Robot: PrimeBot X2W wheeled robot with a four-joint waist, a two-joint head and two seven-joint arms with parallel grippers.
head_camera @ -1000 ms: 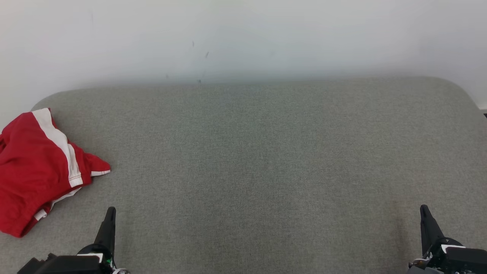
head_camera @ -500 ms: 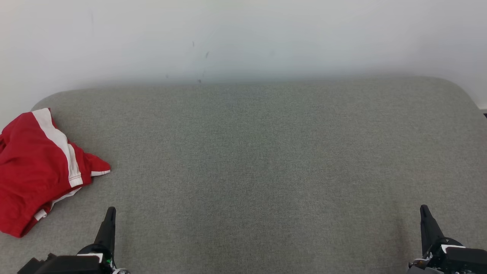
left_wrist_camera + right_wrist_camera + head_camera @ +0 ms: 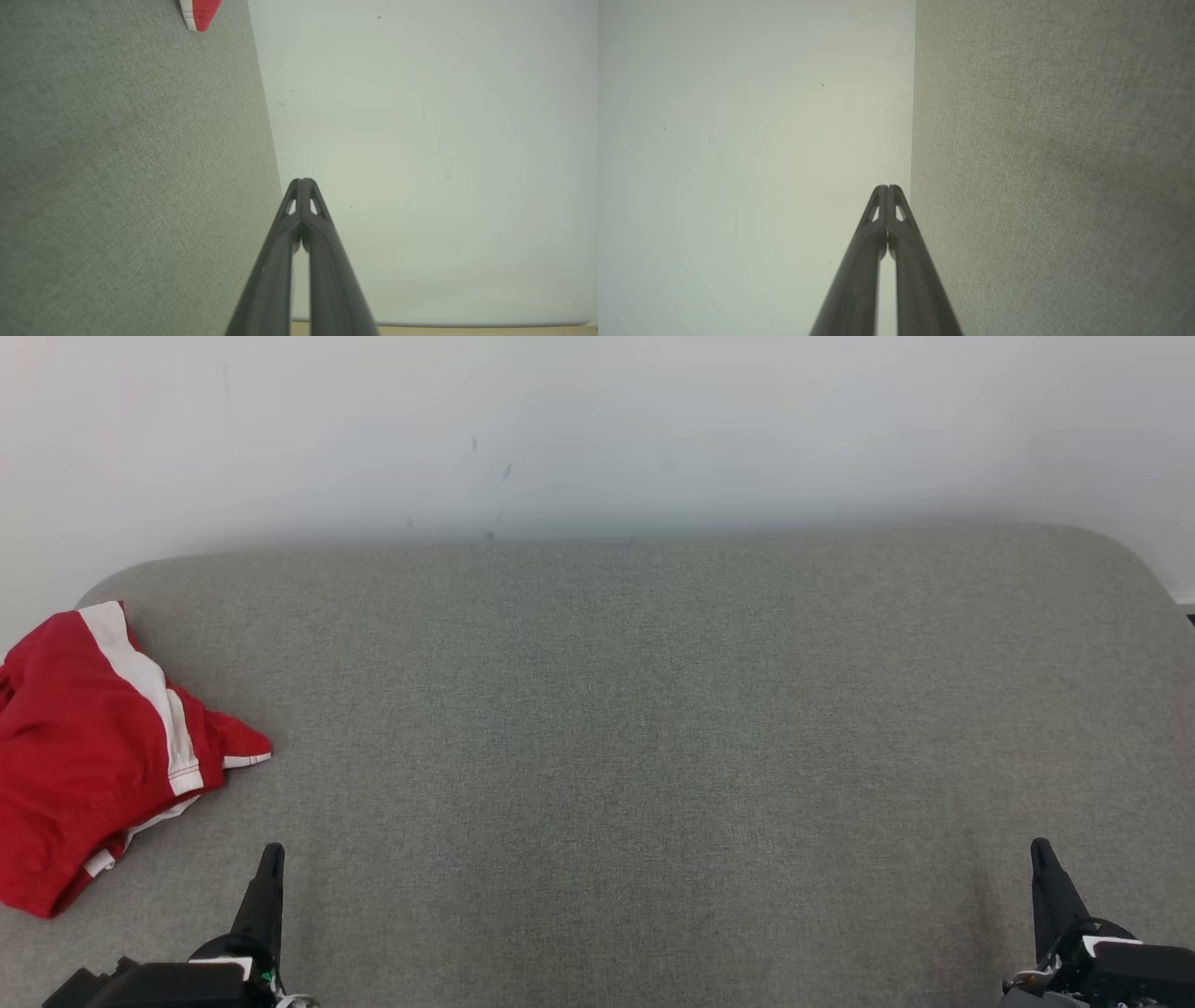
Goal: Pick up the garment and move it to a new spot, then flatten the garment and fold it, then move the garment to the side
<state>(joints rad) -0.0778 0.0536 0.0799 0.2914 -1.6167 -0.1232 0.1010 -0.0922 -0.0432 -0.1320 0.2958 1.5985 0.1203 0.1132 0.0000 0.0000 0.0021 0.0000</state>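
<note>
A grey fabric worktop (image 3: 635, 709) runs back to a pale wall (image 3: 597, 420). At its left edge lies the crumpled red garment (image 3: 75, 756) with white bands, its left part cut off by the frame. Near left, the left gripper (image 3: 271, 851) has its fingers pressed together and empty, its base cropped. Near right, the right gripper (image 3: 1039, 846) is likewise closed on nothing.

Plain indoor room, kind not clear, wide grey fabric-covered surface (image 3: 653, 709) with rounded corners, set against bare white wall (image 3: 597, 420) with few small dark marks (image 3: 507, 470)
</note>
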